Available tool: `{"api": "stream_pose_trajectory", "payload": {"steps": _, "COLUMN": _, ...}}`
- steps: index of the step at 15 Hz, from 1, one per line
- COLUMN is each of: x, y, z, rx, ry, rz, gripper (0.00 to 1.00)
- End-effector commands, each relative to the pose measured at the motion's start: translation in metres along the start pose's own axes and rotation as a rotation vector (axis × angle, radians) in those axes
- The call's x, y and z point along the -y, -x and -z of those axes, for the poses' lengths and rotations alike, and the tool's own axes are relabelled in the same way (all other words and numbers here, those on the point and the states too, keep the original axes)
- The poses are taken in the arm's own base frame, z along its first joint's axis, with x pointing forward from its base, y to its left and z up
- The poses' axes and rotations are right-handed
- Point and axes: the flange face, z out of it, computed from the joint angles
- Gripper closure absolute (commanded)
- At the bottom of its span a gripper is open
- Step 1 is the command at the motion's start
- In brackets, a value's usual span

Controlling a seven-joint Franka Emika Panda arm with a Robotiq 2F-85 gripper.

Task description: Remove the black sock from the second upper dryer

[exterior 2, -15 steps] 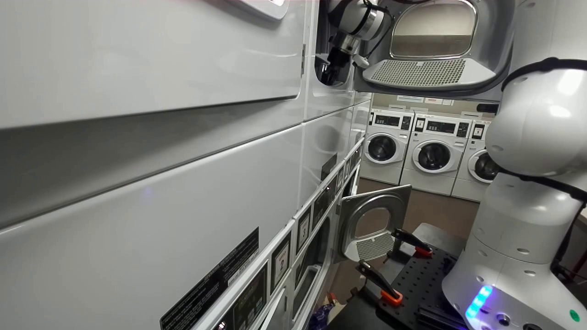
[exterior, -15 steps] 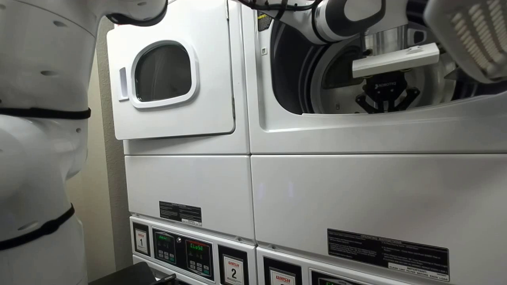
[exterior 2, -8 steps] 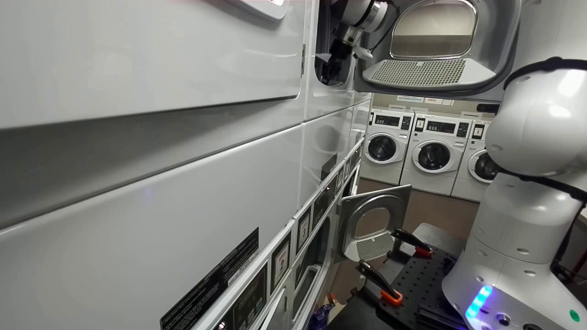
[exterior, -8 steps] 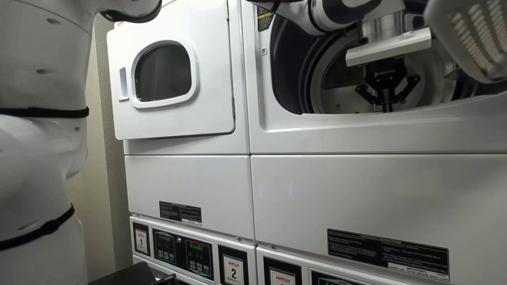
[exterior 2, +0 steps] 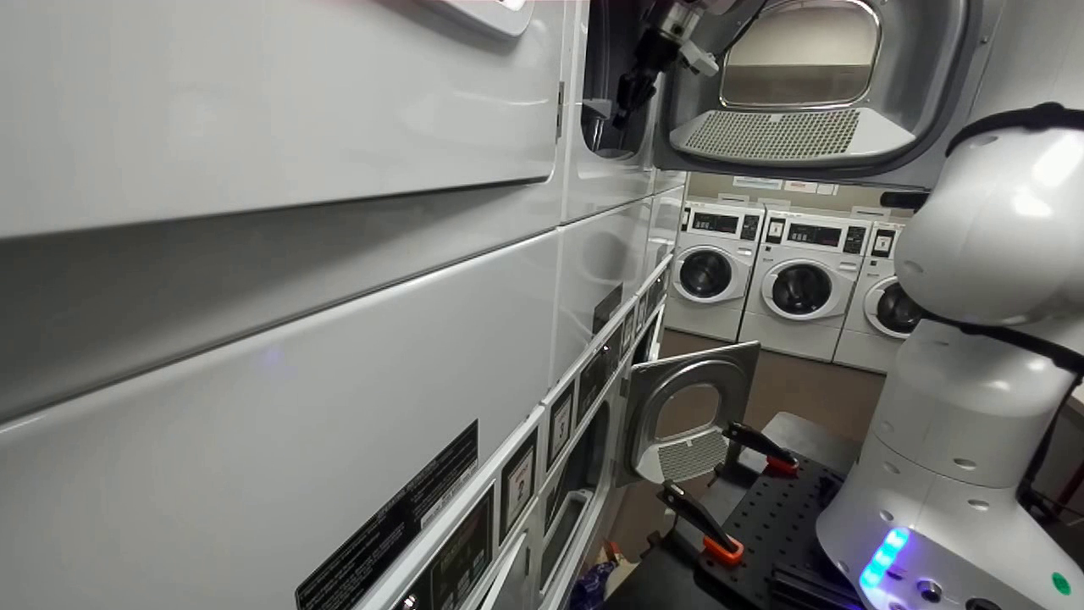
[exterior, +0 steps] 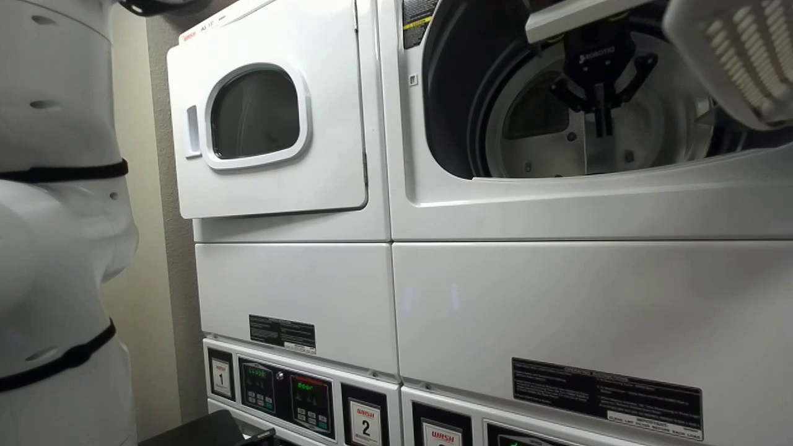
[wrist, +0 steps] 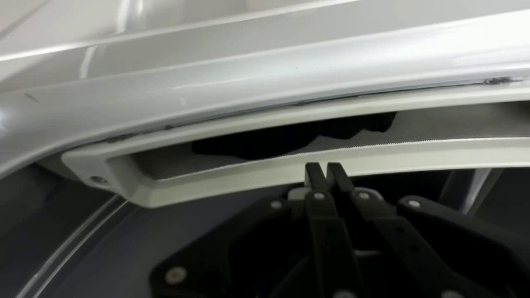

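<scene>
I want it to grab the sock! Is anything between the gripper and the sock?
Yes. In the wrist view, the near rim of the slot lies between the gripper and what looks like the sock, which is inside, past that edge. I can't tell whether the gripper touches the rim.

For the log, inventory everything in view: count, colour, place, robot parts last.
Windowed dryer: 1, white, upper row
Second upper dryer: 1, white, beside it
Cloth, likely sock: 1, black, port-edge slot
Open doors: 2+, grey, upper and lower
Control panels: 2+, black, below dryers
WASH signs: 3+, white, beside panels
Instruction labels: 2+, black, dryer fronts
Front-loading washers: 3, white, background
Mounting plate: 1, black, foreground
Clamps: 2, black-orange, on plate
Arm: 1, white, foreground
Claw: 1, black, second upper dryer
</scene>
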Motion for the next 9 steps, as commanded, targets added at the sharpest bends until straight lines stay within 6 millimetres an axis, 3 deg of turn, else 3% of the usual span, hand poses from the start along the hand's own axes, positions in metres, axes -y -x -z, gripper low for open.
{"api": "stream_pose_trajectory", "payload": {"steps": 1, "x": 0.004, "y": 0.013, "z": 0.025, "rx": -0.004, "ry": 0.021, "rz": 0.009, "gripper": 0.65}}
{"api": "stream_pose_trajectory", "payload": {"steps": 3, "x": 0.004, "y": 0.015, "z": 0.025, "rx": 0.000, "ry": 0.037, "rz": 0.018, "gripper": 0.57}}
{"api": "stream_pose_trajectory", "payload": {"steps": 9, "x": 0.006, "y": 0.010, "z": -0.001, "rx": 0.019, "ry": 0.024, "rz": 0.024, "gripper": 0.12}}
